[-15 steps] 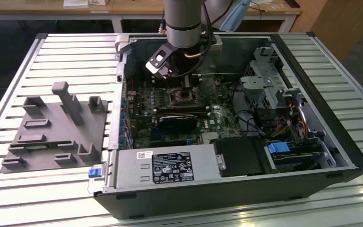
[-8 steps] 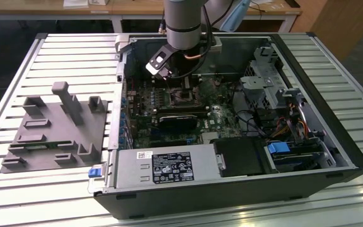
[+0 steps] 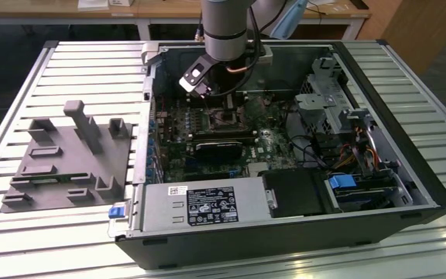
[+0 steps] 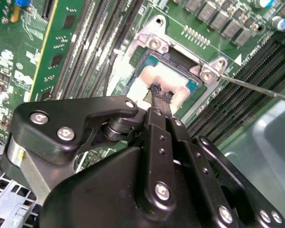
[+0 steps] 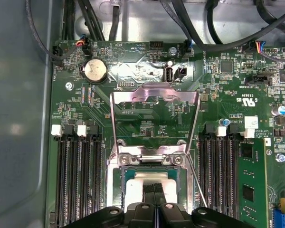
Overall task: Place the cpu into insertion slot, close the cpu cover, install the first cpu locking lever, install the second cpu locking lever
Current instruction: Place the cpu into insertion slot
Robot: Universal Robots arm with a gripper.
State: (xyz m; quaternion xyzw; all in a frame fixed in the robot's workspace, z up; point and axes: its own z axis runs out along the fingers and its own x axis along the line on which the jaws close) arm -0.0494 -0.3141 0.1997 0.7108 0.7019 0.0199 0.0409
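The cpu (image 5: 138,179), a silvery square chip, lies in the insertion slot (image 5: 119,176) on the green board; in the second wrist view the cpu (image 4: 149,80) also sits inside the slot's frame (image 4: 154,43). My gripper (image 5: 155,188) is directly over the chip's middle with its fingertips (image 4: 162,95) pressed together and nothing between them, at or just above the chip's face. The cpu cover (image 5: 154,93) is swung open away from the slot, its window showing the board. A thin wire locking lever (image 4: 256,88) sticks out free beside the slot. In the exterior view my gripper (image 3: 220,109) hangs inside the computer case.
Long black memory slots (image 5: 78,180) flank the socket on both sides. A black cooler block (image 3: 221,148), a power supply (image 3: 200,206) and a drive cage (image 3: 327,96) crowd the case. A grey fixture (image 3: 64,157) stands at the exterior view's left.
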